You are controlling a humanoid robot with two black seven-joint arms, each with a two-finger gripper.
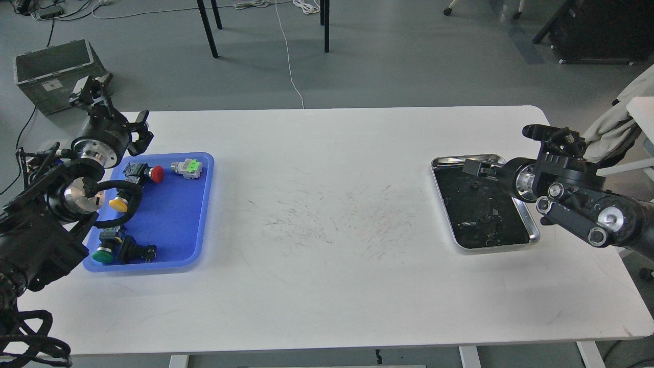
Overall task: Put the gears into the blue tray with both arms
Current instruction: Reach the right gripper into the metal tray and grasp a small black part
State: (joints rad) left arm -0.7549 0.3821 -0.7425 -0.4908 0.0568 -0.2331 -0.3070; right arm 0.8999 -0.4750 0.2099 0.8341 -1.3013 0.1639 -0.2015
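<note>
Head view
Room: grey floor behind the counter, with dark table legs (207,28), a white cable (289,56) and a grey-green crate (53,74) at far left.
Counter (327,266): white, scuffed with fine dark scratches in the middle, between the two sets of jaws.
Left arm (76,194): black, with silver joint caps, coming in from the lower left across the left edge of the blue tray.
Left gripper (94,92): raised past the far left corner of the counter; its jaws are open.
Blue tray (179,214): just below and to the right of the left jaws, partly under that arm.
Tray contents: push-button switches with a red cap (157,174), a green-and-grey one (188,167), a yellow cap (118,204) and a dark green cap (102,255); I cannot make out any gear among them.
Right arm (587,204): black, coming in from the right edge.
Right gripper (477,168): over the far left part of the steel tray; its fingers cannot be told apart, so the jaws' state cannot be told.
Steel tray (534,232): shiny rim, black liner, directly beneath and nearer than the right jaws.
Gears (485,217): small dark pieces on the black liner, just below the right jaws, too dim to count.
</note>
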